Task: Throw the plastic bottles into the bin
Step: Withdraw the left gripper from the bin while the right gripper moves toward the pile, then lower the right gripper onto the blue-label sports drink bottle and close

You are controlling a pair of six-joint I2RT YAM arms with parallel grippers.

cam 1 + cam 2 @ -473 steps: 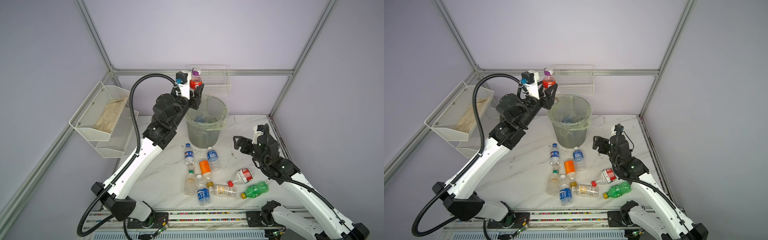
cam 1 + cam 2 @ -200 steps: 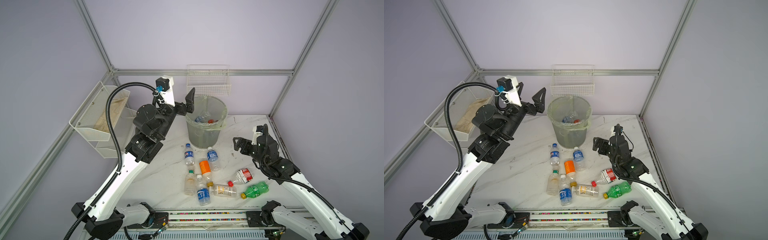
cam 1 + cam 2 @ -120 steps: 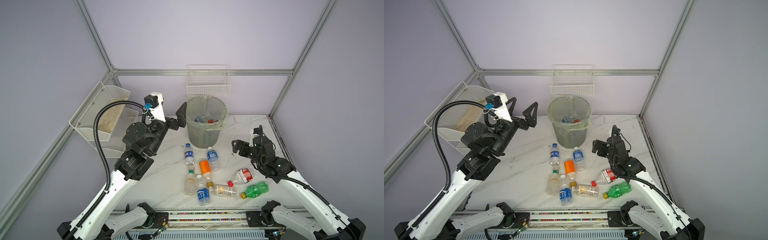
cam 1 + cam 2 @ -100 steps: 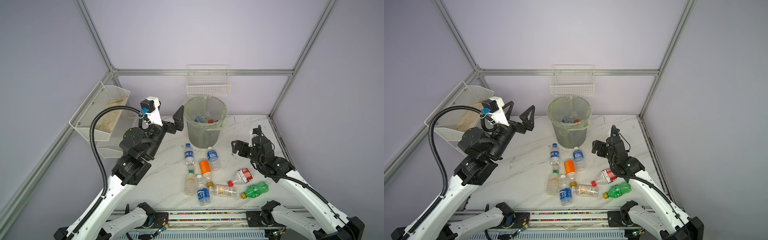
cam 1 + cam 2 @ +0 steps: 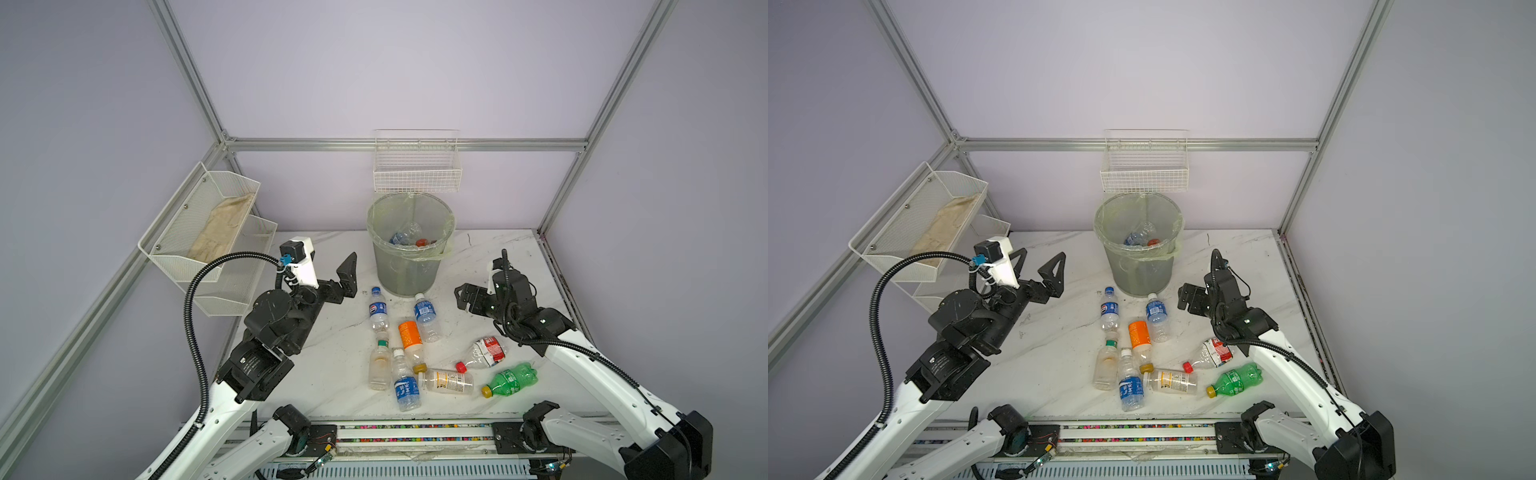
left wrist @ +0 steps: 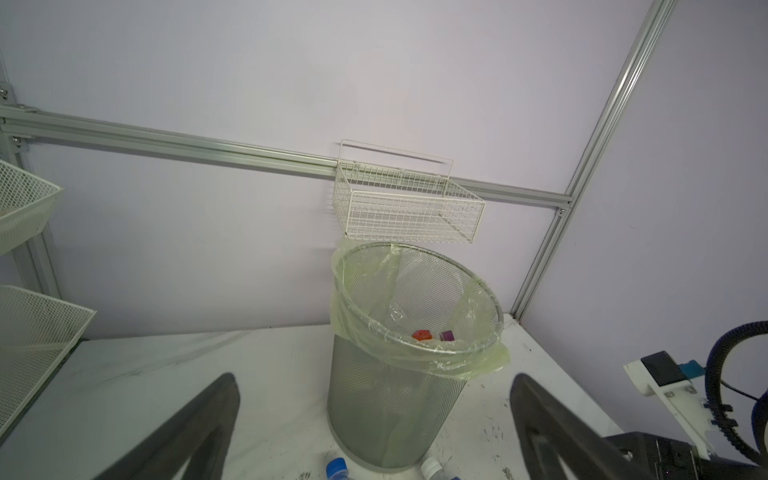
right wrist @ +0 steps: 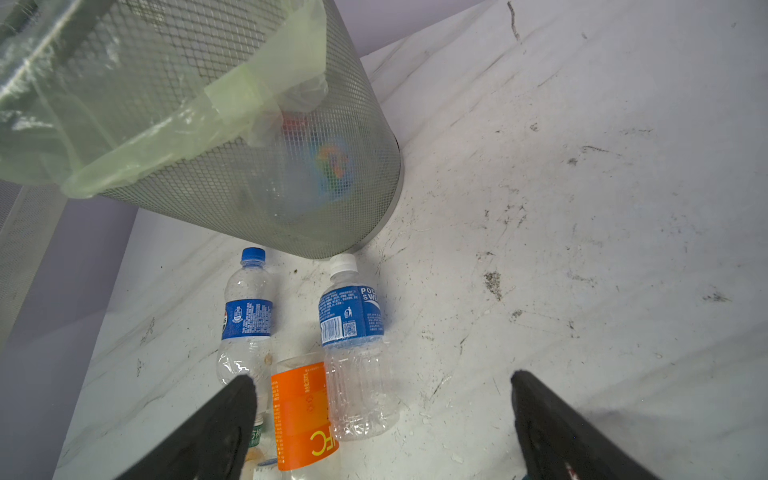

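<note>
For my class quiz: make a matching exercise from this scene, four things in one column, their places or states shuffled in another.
Things:
1. green bottle
2. bin
3. left gripper
4. wire basket

Places or states:
A. hangs behind and above the bin
B. open, holding nothing
C. lies on its side on the table
D. stands upright, lined with a pale green bag

Pairs: 1-C, 2-D, 3-B, 4-A

bin [image 5: 405, 272] mouth open, wire basket [image 5: 417, 181] just behind
</note>
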